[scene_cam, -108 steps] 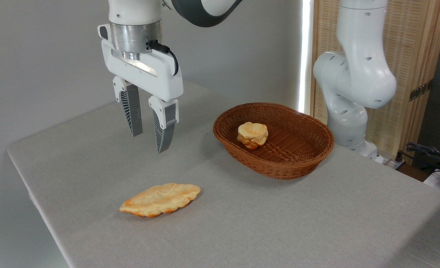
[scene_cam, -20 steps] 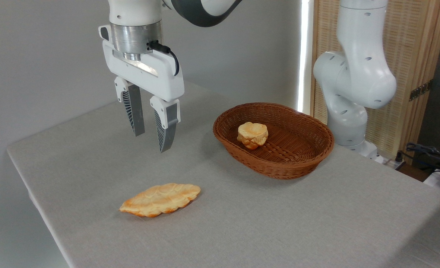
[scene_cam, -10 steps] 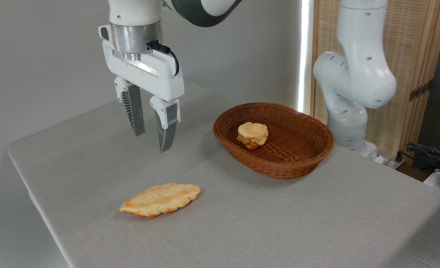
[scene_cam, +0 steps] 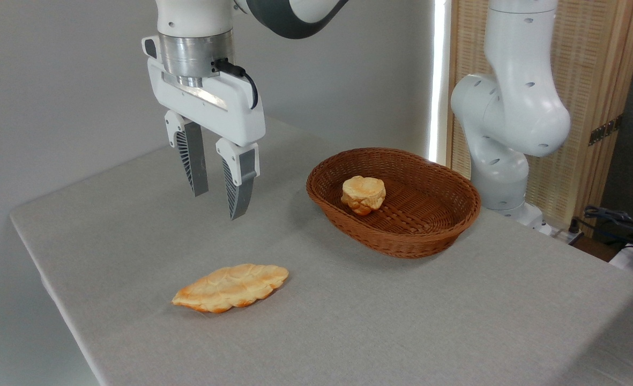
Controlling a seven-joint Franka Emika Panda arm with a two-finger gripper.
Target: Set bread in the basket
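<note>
Bread (scene_cam: 230, 288) below raised claw (scene_cam: 218, 206)

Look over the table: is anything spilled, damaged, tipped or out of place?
Nothing stands out. The bread lies flat and whole on the table, the basket sits upright with a small bun inside, and the open gripper hangs clear above.

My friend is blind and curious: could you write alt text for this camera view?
A white robot arm's open gripper hangs above a grey table, holding nothing. A flat leaf-shaped bread lies on the table near the front; to the right, a brown wicker basket holds a small round bun.
</note>
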